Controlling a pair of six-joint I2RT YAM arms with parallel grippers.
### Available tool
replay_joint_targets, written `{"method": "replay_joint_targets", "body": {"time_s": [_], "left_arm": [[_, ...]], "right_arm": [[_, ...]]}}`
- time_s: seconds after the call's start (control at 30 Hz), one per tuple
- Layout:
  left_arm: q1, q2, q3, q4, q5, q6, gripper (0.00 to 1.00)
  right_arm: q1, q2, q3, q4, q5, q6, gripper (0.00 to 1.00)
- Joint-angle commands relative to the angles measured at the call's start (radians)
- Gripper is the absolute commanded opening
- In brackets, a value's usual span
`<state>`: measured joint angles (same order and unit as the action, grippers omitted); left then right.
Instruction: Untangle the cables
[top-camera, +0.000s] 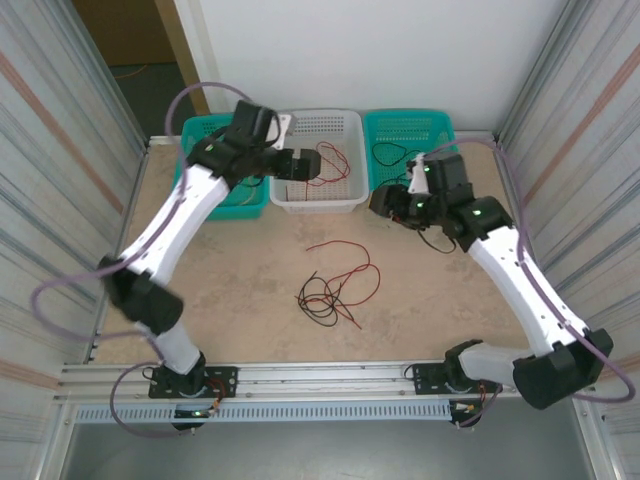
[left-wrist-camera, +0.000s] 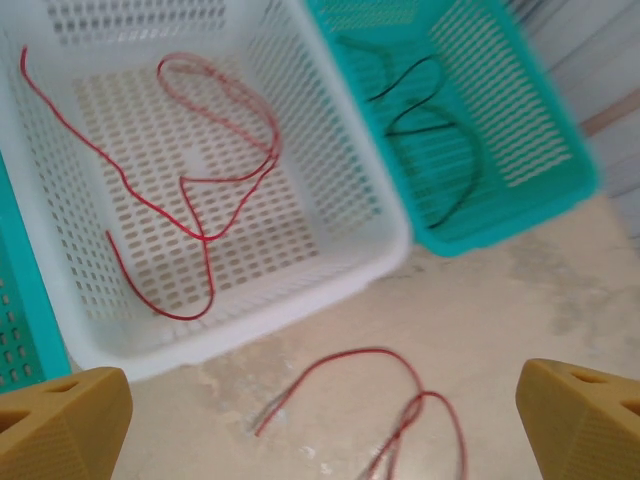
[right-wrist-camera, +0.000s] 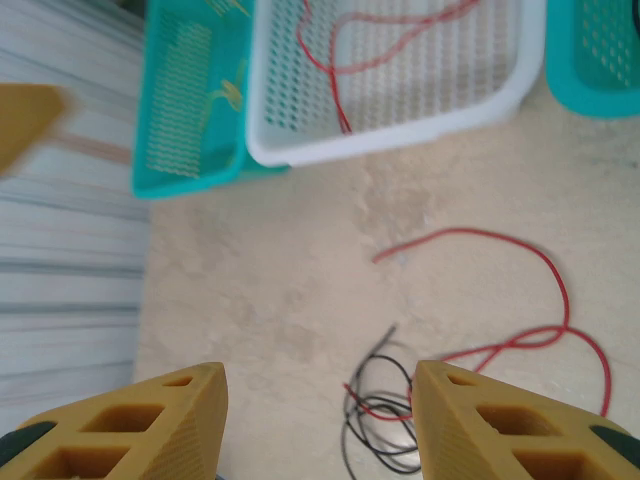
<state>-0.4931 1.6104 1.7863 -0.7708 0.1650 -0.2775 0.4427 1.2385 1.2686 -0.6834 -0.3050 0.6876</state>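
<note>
Beige tabletop (top-camera: 250, 250) bears tangled cables (top-camera: 335, 285) between corrugated walls (top-camera: 50, 150).

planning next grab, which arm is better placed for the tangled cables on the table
right, likely: the open right claw faces the thin black-red cable tangle; left claw hangs at the white plastic basket

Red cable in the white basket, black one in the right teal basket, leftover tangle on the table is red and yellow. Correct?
Nearly. The tangle on the table is red and black, not red and yellow; the right wrist view shows it plainly. The rest stands.
</note>
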Motion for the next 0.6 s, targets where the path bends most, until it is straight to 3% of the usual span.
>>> {"method": "replay_joint_targets", "body": {"time_s": [0.0, 0.27, 0.57], "left_arm": [[0.019, -0.147, -0.174, 0.12, 0.01, -0.071, 0.97], [0.093, -0.42, -0.58, 0.139, 0.153, -0.185, 0.84], [0.147, -0.515, -0.701, 0.14, 0.151, -0.256, 0.63]], "right_arm": [[0.092, 0.068, -0.053, -0.049, 0.125, 0.007, 0.51], [0.301, 0.305, -0.093, -0.028, 0.113, 0.06, 0.47], [0.393, 0.6, 0.091, -0.145, 0.089, -0.008, 0.39]]}}
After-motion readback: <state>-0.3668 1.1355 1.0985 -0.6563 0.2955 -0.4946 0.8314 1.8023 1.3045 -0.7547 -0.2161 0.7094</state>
